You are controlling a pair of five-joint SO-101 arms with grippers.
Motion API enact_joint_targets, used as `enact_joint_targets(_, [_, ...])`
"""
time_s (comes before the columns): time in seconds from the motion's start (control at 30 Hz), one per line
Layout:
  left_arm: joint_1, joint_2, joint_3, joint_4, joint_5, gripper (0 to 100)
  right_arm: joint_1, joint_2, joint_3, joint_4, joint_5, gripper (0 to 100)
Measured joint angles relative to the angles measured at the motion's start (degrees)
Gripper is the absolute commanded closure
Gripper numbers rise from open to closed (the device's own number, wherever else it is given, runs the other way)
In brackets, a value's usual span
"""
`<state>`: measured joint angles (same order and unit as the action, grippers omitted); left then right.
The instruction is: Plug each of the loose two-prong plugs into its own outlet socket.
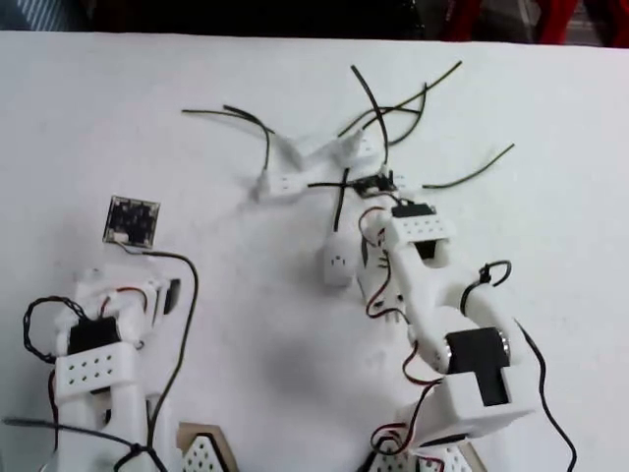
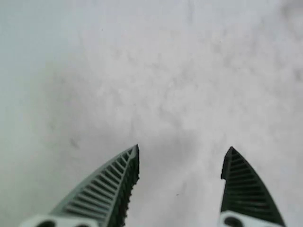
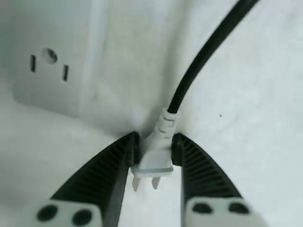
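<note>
The right hand [image 3: 155, 140] is clamped on a white plug [image 3: 152, 163] just behind its prongs. The plug's black cord [image 3: 203, 56] trails away. The plug sits near an outlet [image 3: 47, 66], slightly right of the middle of the worktop [image 1: 550, 98]. The left hand [image 2: 183, 149] hangs near the near-left corner, fingers apart, holding nothing.

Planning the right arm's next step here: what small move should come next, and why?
Probably turn the plug round: the right gripper pinches its body with the prongs pointing back toward the wrist, away from the outlet socket nearby.
</note>
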<state>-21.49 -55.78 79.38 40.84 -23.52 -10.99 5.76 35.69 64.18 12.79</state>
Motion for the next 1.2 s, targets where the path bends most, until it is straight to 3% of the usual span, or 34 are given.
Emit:
enact_joint_targets(0.4, [0.0,0.0,0.3,0.0,0.0,72,-1.6,1.1,-4.6,4.7,0.1,97.3])
enact_joint_targets(0.6, [0.0,0.0,0.3,0.0,0.0,72,-4.2,1.1,-4.6,5.0,-2.3,81.8])
enact_joint_targets(0.93, [0.0,0.0,0.3,0.0,0.0,72,-5.4,-5.7,-4.4,8.4,-2.5,81.9])
enact_joint_targets(1.2, [0.0,0.0,0.3,0.0,0.0,72,-10.6,-14.9,-1.4,12.9,-5.2,81.9])
